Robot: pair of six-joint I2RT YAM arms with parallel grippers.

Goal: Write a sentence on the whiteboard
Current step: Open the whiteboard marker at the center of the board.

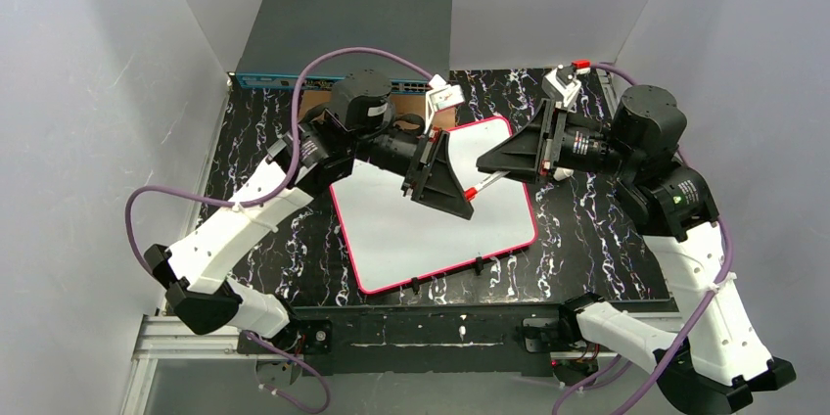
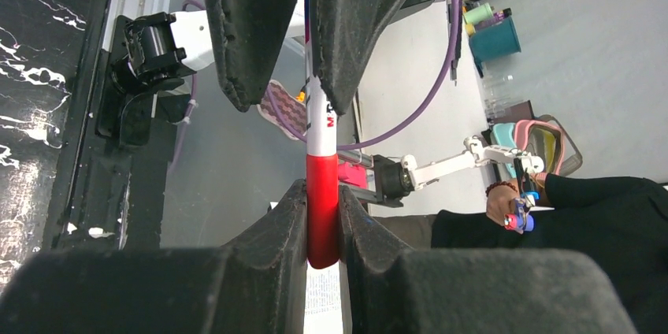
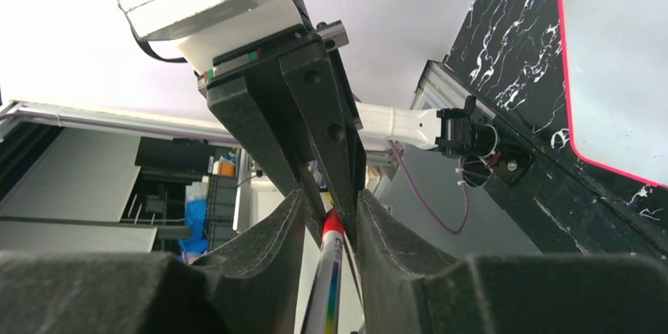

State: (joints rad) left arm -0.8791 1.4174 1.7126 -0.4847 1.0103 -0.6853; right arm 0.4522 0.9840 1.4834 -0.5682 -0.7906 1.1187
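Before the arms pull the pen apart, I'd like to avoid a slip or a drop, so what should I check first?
1. The left gripper is shut on the red cap of the marker: ok.
2. The right gripper has its pads against the white barrel: ok.
3. Cap seated on the marker: ok, not yet off.
4. The whiteboard lies flat beneath the marker, unmarked: ok.
5. Either grip firm enough for the pull: cannot tell.

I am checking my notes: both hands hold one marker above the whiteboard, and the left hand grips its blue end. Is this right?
No. The left wrist view shows that the end in the left hand is red, not blue. The right hand also holds the marker above the whiteboard.
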